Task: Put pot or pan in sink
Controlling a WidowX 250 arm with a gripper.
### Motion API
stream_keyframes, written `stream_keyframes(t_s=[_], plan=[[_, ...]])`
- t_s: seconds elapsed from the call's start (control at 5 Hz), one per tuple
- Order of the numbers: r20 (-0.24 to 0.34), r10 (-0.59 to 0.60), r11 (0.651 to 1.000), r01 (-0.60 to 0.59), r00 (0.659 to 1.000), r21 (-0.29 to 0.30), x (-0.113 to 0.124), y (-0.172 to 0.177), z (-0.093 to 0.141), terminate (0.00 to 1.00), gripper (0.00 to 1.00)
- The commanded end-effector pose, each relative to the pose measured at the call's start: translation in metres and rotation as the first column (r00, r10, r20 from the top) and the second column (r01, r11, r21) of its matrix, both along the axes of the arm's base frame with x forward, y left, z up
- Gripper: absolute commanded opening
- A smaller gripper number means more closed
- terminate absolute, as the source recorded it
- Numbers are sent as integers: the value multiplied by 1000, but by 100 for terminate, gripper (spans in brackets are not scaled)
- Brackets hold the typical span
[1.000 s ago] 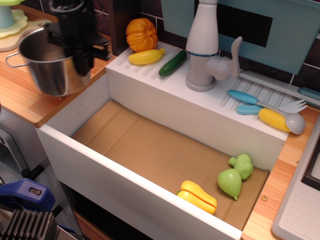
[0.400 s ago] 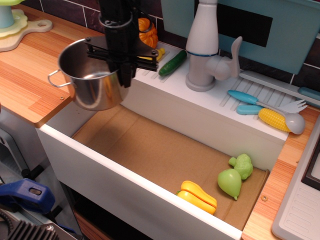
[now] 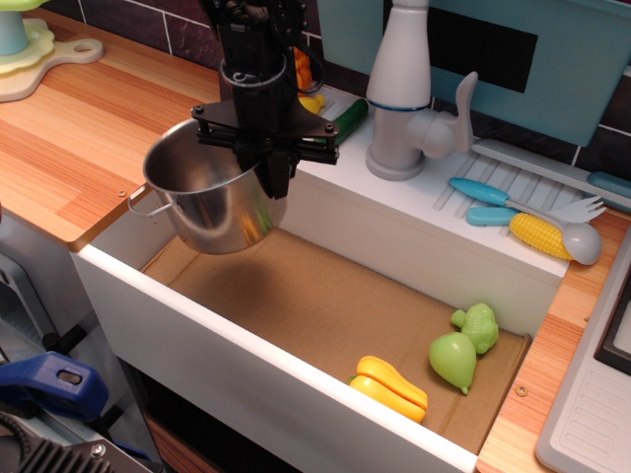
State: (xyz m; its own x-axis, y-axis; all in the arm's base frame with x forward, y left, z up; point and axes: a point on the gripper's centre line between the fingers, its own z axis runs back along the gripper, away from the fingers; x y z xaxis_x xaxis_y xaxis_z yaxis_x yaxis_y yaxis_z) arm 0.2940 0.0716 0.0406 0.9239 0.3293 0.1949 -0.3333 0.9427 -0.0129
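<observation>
The shiny steel pot [image 3: 212, 202] hangs tilted in the air over the left end of the sink [image 3: 296, 286], above its brown floor. My black gripper [image 3: 271, 177] comes down from above and is shut on the pot's right rim. One small wire handle shows at the pot's left. The sink's white front wall runs below the pot, and its ribbed ledge [image 3: 463, 202] and white-grey faucet [image 3: 404, 99] are behind and to the right.
A yellow pepper [image 3: 389, 387], a green pear [image 3: 454, 360] and a green broccoli [image 3: 479, 325] lie at the sink's right end. A cucumber [image 3: 347, 116] lies on the ledge; a corn cob [image 3: 540, 236] and blue utensils lie on it at the right. The wooden counter [image 3: 89, 138] lies left.
The gripper has carried the pot rightward and down, from over the wooden counter's edge to over the sink's left end. The toys in the sink have not moved.
</observation>
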Motion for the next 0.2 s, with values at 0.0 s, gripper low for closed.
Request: stream_keyframes(t_s=[0.0], plan=[[36,6,1000,-6,999,8,5,1,10,100,100]])
